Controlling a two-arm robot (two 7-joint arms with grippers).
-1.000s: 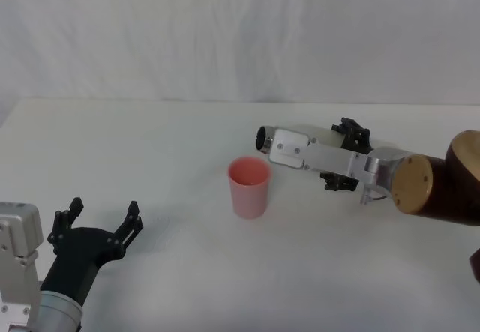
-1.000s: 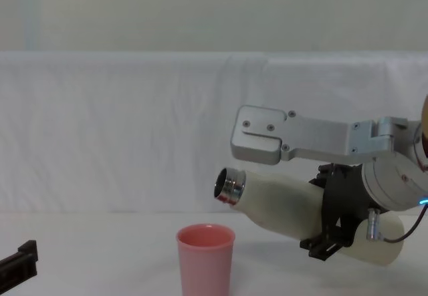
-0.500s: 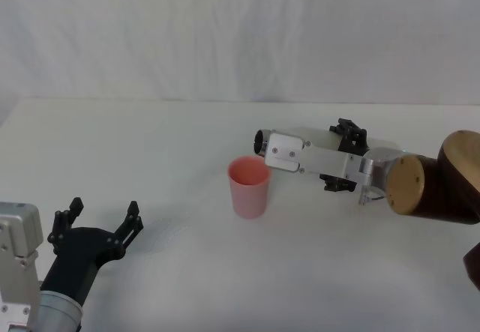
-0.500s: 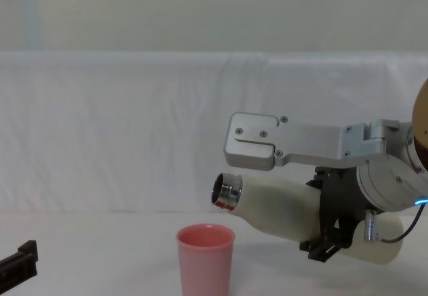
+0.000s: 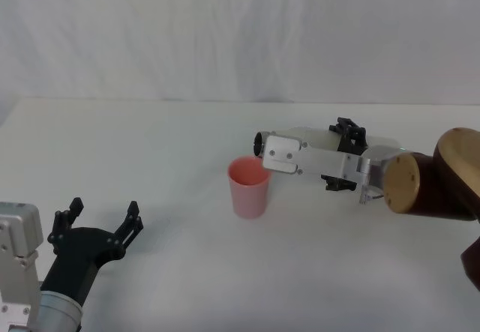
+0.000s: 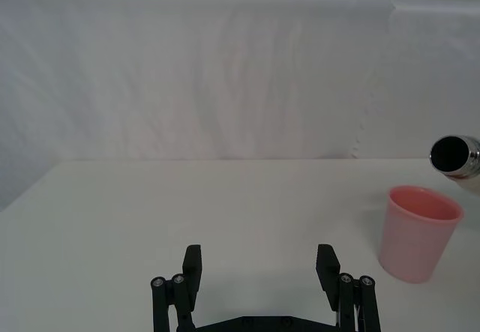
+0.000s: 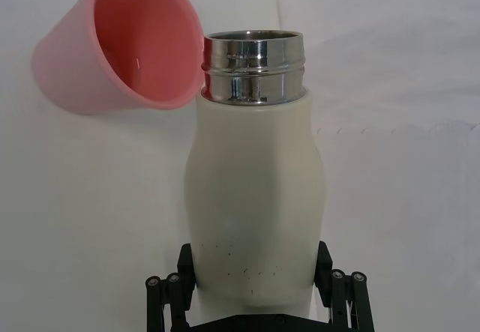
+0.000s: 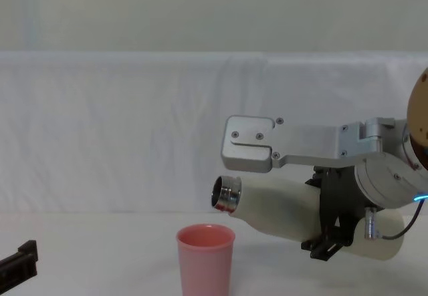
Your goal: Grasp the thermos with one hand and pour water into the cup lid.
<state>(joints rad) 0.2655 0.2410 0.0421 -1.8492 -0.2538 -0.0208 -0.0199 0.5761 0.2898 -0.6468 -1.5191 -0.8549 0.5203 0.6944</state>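
Thermos [image 8: 281,206] tipped lower over cup lid [image 8: 205,258]; right claw [image 5: 341,156] grasping it (white table [image 5: 150,167], possibly dry).

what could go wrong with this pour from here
1. The thermos mouth sits over the cup's right rim rather than its centre, so water may run down the outside or miss.
2. The cup stands free on the table; a nudge from the neck could tip it.
3. The right gripper holds the thermos around its middle, but it might slip as it tilts further.
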